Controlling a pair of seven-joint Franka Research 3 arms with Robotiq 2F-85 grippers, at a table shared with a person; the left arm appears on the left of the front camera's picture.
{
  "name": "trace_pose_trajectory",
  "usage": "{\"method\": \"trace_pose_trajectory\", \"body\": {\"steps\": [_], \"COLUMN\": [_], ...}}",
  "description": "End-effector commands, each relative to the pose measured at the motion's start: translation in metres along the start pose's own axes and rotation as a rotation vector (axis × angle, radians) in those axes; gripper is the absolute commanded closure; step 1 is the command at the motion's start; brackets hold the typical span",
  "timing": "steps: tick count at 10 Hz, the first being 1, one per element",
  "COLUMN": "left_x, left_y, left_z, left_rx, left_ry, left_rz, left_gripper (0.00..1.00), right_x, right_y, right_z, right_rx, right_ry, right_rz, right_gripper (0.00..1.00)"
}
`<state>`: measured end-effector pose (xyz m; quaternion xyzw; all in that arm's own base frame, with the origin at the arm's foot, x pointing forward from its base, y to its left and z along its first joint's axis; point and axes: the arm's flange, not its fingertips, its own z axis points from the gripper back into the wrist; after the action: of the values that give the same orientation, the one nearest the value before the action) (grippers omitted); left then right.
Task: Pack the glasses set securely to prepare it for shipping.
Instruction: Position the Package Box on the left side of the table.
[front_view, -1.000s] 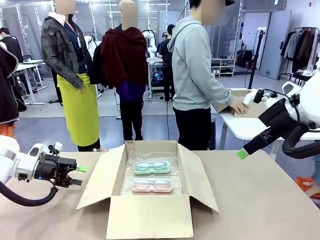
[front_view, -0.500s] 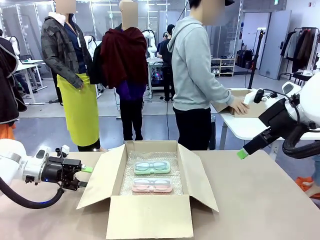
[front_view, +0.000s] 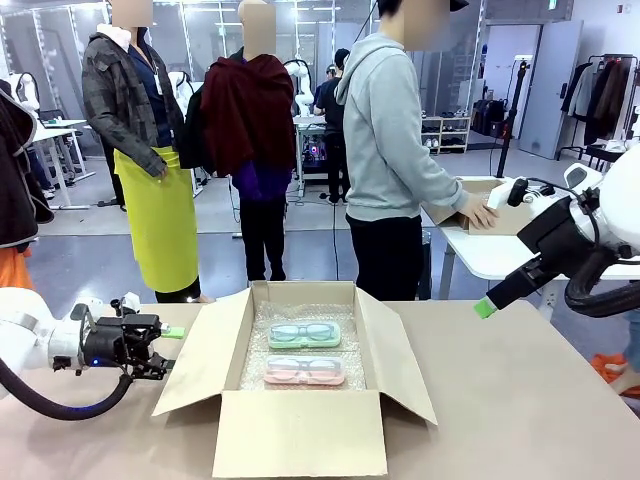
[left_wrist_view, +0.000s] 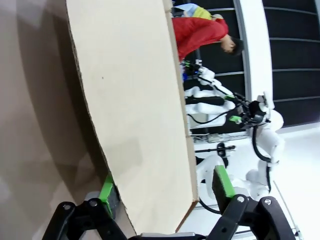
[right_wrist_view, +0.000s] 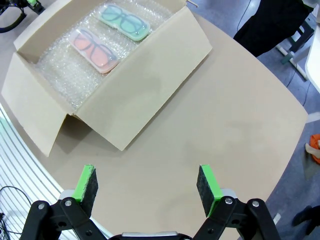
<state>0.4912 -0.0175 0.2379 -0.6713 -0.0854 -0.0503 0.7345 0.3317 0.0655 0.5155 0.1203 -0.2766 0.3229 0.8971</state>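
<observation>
Left gripper (front_view: 165, 350) has its jaws straddling the box's left flap (front_view: 195, 355), narrowing to fold it over the glasses set (front_view: 305, 352); right gripper (right_wrist_view: 145, 185) waits wide open.

Two cases (front_view: 305, 352) in box (front_view: 300, 430), one behind the other, mid-table (front_view: 520, 400).

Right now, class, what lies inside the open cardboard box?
Inside the cardboard box: a mint green case and a pale pink case, each showing glasses, on bubble wrap. Whatever is under the wrap is hidden.
</observation>
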Motion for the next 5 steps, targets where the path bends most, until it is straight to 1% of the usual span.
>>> {"method": "trace_pose_trajectory", "body": {"steps": [1, 2, 3, 5], "left_x": [0.0073, 0.0072, 0.0071, 0.0072], "left_y": [0.0056, 0.0045, 0.0037, 0.0025], "left_z": [0.0081, 0.0096, 0.0103, 0.0109], "left_rx": [-0.085, -0.112, -0.122, -0.124], "left_ry": [-0.027, -0.025, -0.021, -0.015], "left_rz": [0.017, 0.01, 0.004, -0.004], "left_gripper": [0.67, 0.91, 1.0, 1.0], "right_x": [0.0003, 0.0003, 0.0003, 0.0003], "right_y": [0.0015, 0.0015, 0.0015, 0.0015], "right_z": [-0.0008, -0.0008, -0.0008, -0.0008], "right_rx": [-0.005, -0.005, -0.005, -0.005], "right_ry": [-0.004, -0.004, -0.004, -0.004], "right_rz": [-0.009, -0.009, -0.009, -0.009], "right_gripper": [0.0, 0.0, 0.0, 0.0]}}
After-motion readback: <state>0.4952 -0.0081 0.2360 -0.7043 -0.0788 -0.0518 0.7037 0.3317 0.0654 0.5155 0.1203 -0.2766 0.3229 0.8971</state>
